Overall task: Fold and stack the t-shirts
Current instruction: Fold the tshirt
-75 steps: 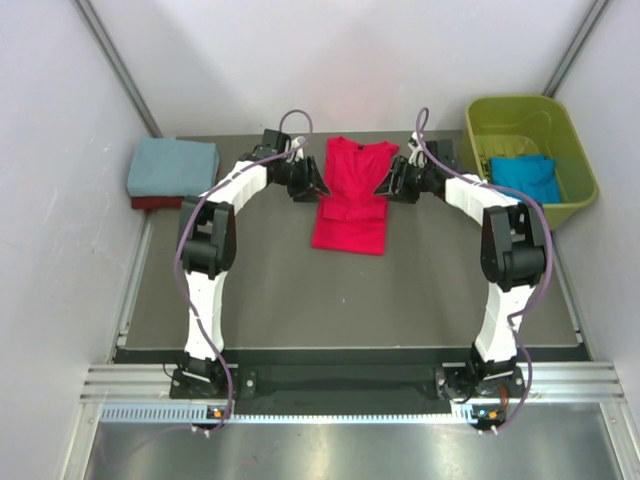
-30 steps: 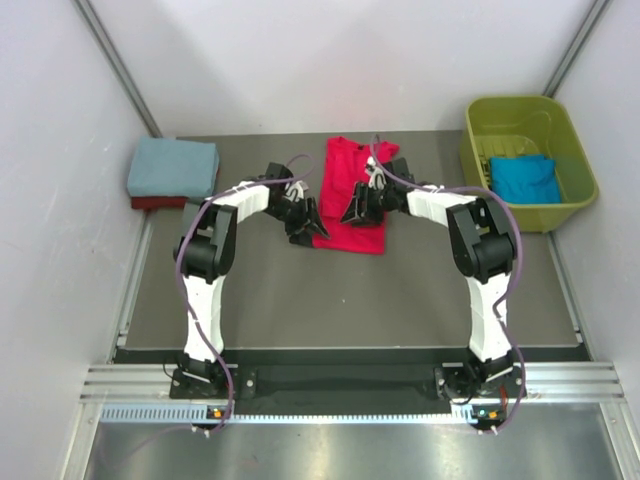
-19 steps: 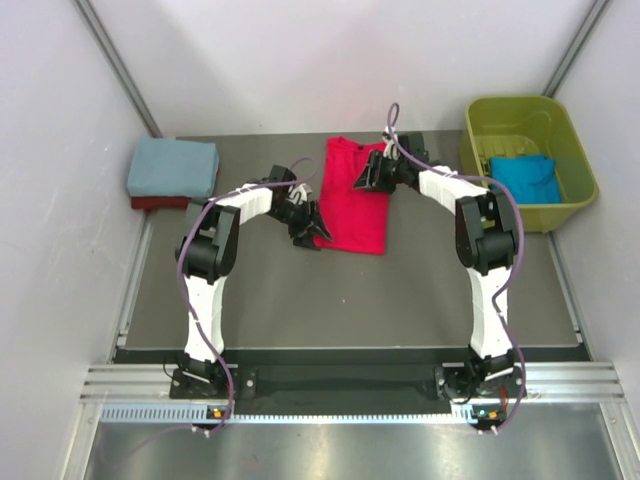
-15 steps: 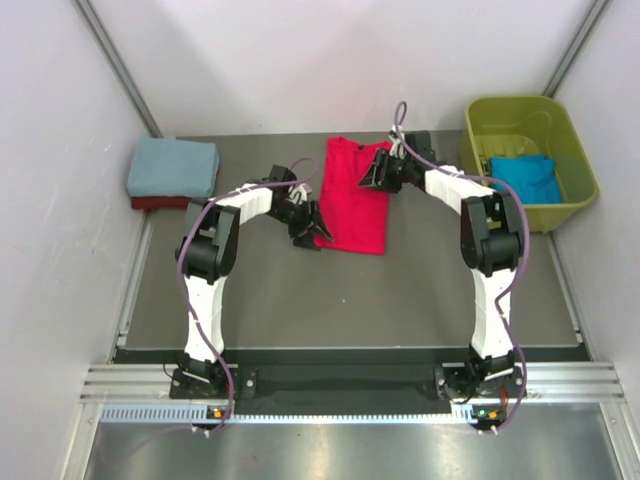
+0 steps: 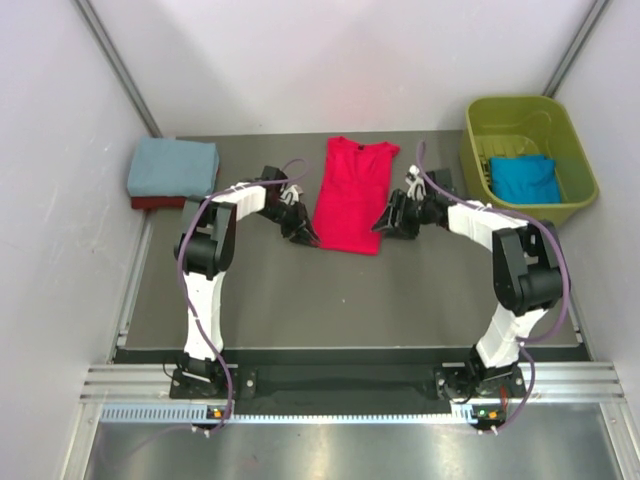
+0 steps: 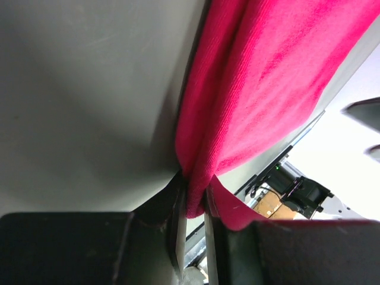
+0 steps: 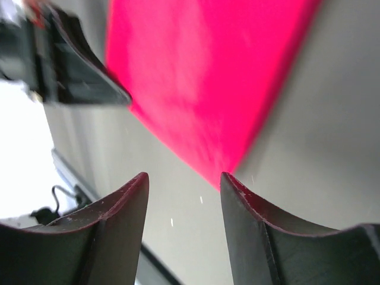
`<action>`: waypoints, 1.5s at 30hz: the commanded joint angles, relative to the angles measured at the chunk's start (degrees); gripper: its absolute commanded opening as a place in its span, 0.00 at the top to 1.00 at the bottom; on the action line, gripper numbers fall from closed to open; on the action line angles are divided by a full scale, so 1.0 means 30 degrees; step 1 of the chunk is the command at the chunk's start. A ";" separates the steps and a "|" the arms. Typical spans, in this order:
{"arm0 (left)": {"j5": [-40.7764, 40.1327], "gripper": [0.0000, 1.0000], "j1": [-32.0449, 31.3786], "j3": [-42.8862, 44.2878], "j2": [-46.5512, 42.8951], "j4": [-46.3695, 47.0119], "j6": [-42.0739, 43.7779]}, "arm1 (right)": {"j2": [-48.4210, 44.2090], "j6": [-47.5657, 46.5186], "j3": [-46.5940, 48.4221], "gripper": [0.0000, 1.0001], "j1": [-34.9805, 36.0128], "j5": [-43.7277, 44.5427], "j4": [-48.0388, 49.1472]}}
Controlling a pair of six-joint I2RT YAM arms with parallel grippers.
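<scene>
Claws: left claw [image 6: 193, 199] clamped on bright red t-shirt [image 5: 350, 200] corner; right claw [image 7: 183, 178] apart, beside opposite corner.

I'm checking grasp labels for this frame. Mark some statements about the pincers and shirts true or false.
1. The left pincer is shut on the bright red t-shirt's edge. True.
2. The right pincer grips that shirt too. False: its jaws stand open, the shirt's corner just ahead of them.
3. The bright blue t-shirt lies in the green tub. True.
4. The blue-grey t-shirt lies under the dark red t-shirt. False: it lies on top.
</scene>
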 commanded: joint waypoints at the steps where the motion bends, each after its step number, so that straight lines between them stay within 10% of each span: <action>1: -0.1488 0.79 0.0256 -0.0483 -0.0216 -0.0470 0.0800 | -0.1031 0.1002 -0.1713 0.48 -0.0265 -0.0884 0.1122; 29: -0.0610 0.80 -0.0623 -0.1217 -0.0657 0.0614 0.0067 | 0.2016 0.3435 -0.3038 0.52 0.1287 -0.1617 0.3468; 36: -0.0551 0.82 -0.0623 -0.1685 -0.0949 0.0555 0.0067 | 0.1752 0.3114 -0.3214 0.88 0.1259 -0.1324 0.3292; 45: -0.0319 1.00 -0.0623 -0.2680 -0.2178 0.0087 0.0770 | -0.0121 0.2294 -0.3975 1.00 0.0849 -0.1060 0.2677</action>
